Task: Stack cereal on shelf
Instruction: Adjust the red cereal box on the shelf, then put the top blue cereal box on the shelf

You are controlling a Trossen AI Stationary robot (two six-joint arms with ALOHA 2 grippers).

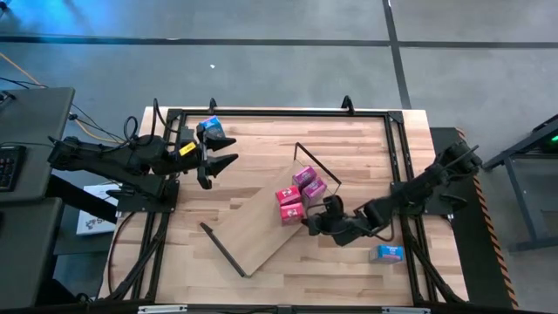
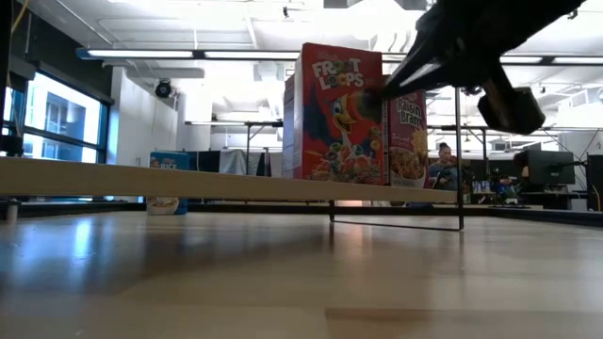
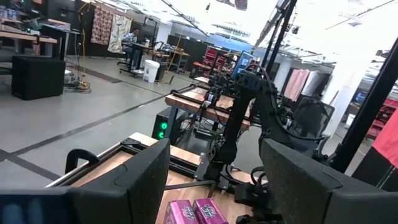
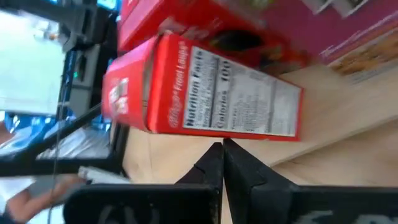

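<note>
- Far left, the left gripper [image 1: 218, 150] is parked up near the table's back-left corner. Its dark fingers [image 3: 140, 180] are spread wide with nothing between them.
- Sitting right by that gripper, just behind it, there's a small blue cardboard cereal box [image 1: 210, 127] on the table. Can't tell if they're touching.
- Middle of the butcher-block tabletop [image 1: 261, 148] is the shelf, a long light-wood board [image 1: 257, 228] lying at an angle, with thin black wire frames at both ends [image 1: 222, 249].
- Toward the board's right end there's a little cluster of boxes: two pink/magenta cardboard ones [image 1: 309, 181] side by side, and two red cardboard ones [image 1: 289, 204] next to them. From table height the red Froot Loops box [image 2: 341, 113] stands upright on the board, with a box marked Raisin Bran [image 2: 407, 139] right beside it.
- The right gripper [image 1: 312, 220] is down at the board's right edge, just beside the red boxes. Its fingertips [image 4: 214, 163] are pinched together, holding nothing; the red box [image 4: 211, 93] sits just past the tips, not quite touching as far as I can see.
- Off at the front right, well apart from everything, another small blue box [image 1: 388, 253] lies on the table.
</note>
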